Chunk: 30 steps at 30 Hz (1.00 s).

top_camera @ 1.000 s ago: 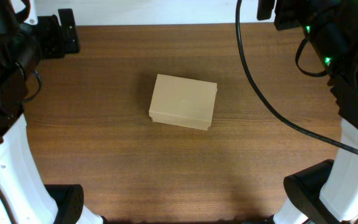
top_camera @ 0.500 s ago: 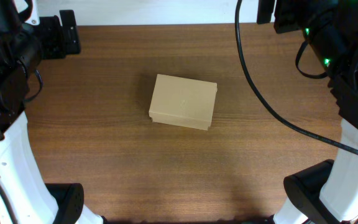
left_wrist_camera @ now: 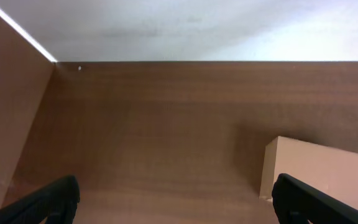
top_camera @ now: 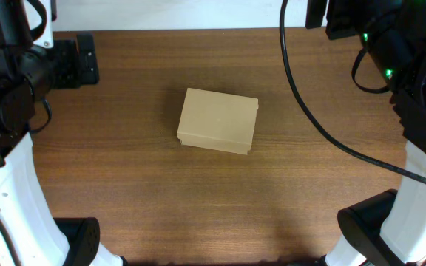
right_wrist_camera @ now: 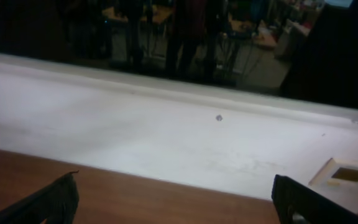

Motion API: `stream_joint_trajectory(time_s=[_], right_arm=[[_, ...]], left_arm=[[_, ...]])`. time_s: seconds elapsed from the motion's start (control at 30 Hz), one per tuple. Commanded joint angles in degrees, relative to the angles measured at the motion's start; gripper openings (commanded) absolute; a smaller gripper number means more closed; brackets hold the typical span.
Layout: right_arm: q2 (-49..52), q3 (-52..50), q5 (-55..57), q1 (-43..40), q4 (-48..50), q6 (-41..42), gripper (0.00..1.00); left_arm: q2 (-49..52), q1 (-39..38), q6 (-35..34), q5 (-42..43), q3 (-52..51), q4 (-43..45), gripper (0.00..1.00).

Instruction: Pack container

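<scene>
1. The left gripper (left_wrist_camera: 176, 193) hangs over the far left part of the dark brown wooden table (top_camera: 124, 185). Its two black fingers are spread wide with nothing between them but bare wood.
2. The small tan-brown rectangular cardboard box (top_camera: 218, 120) lies flat near the middle of the table, to the right of the left gripper and well apart from it. In the left wrist view, one corner of the box (left_wrist_camera: 328, 171) shows ahead of the gripper's right-hand finger.
3. The box's flap lid is down, so what it holds cannot be told.
4. A black cable (top_camera: 302, 89) curves over the table between the box and the right arm.
5. The right gripper (right_wrist_camera: 175, 186) is raised at the far right edge, well away from the box. Its fingers are spread wide and hold nothing, and it faces a white ledge (right_wrist_camera: 166, 137) beyond the table.
</scene>
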Motion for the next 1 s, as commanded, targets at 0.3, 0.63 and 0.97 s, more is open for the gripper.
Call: stream_joint_trajectory(time_s=[0.3,0.63,0.97], right_arm=[[-7.5,-6.2,0.8,-0.8,-3.3,0.7,0.99],[-32.3,-45.9,-3.9,-5.0,10.3,1.2,0.99],[-59.8,-90.7,-3.9,-8.5,25.6,1.2,0.99]], left_arm=[[0.3,0.2,0.2,-0.8,-0.1,-0.2,1.00],[0.3,0.2,0.2,-0.8,-0.1,-0.2,1.00],[0.3,0.2,0.2,-0.8,-0.1,-0.2,1.00]])
